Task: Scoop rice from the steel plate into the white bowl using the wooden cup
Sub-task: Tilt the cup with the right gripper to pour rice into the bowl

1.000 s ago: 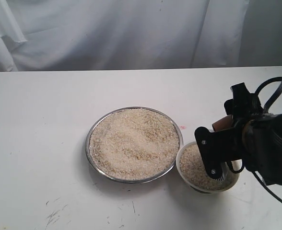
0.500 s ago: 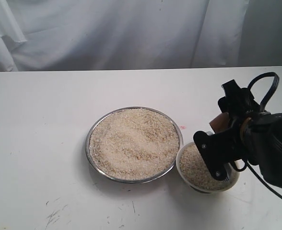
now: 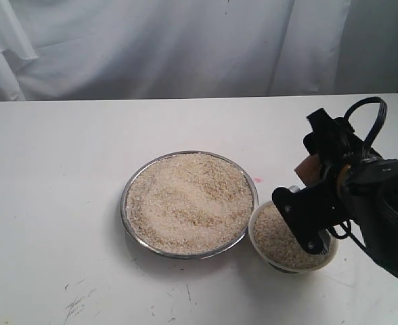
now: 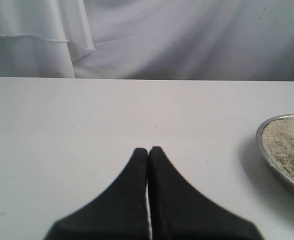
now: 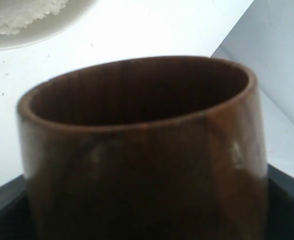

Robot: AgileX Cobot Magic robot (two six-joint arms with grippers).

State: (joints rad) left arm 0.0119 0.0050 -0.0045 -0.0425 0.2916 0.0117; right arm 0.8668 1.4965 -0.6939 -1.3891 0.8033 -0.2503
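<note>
The black right gripper (image 3: 309, 177) is clamped on a small, glossy, reddish-brown wooden cup (image 5: 142, 150), one finger on each side. The cup hangs in the air over the far right edge of a small, round, cream-white bowl (image 3: 254, 233). Its mouth shows a dark inside. Most of the cup is hidden behind the gripper in the exterior view.

The white bowl sits near, right of centre, w/ a heap of pale beige rice (image 3: 280, 238) inside. Just left of it, rims close or touching, is a wide, shallow, shiny steel plate (image 3: 125, 203), heaped w/ more rice. Both rest on a white table (image 3: 50, 169); a white cloth (image 3: 151, 47) hangs behind.

The left gripper (image 4: 148, 151) hovers well left of the plate, fingers pressed together & holding nothing.
</note>
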